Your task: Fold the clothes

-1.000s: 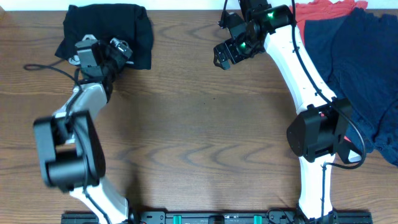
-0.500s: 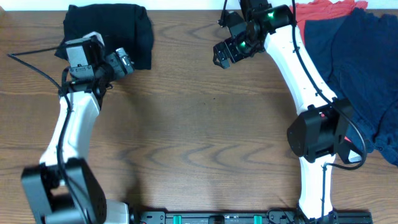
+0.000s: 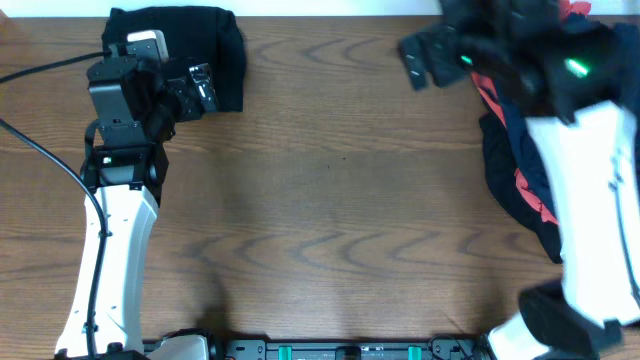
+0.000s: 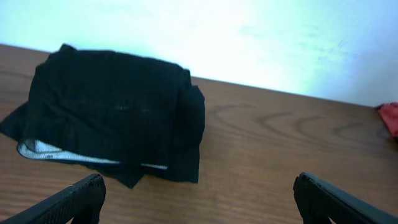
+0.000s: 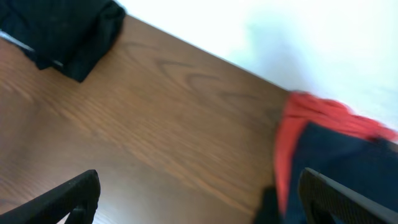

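The black shorts [image 3: 205, 35] lie folded at the table's back left. In the left wrist view the shorts [image 4: 112, 102] show a pale mesh lining edge at their lower left. My left gripper [image 3: 196, 88] [image 4: 199, 205] is open and empty, raised well above the shorts' front edge and not touching them. My right gripper [image 3: 422, 52] [image 5: 199, 205] is open and empty, blurred, at the back right next to the pile. The pile holds a navy garment [image 3: 510, 165] [image 5: 354, 162] and a coral-red garment [image 3: 532, 195] [image 5: 311, 118]. The right arm hides much of the pile.
A wooden table [image 3: 330, 200] with a white wall behind it. A black cable [image 3: 40, 70] runs from the left wrist to the left edge. A black rail [image 3: 350, 350] lies along the front edge.
My left arm has straightened and drawn its gripper slightly off the folded shorts. My right arm has swung up and right over the garment pile, blurred by motion.
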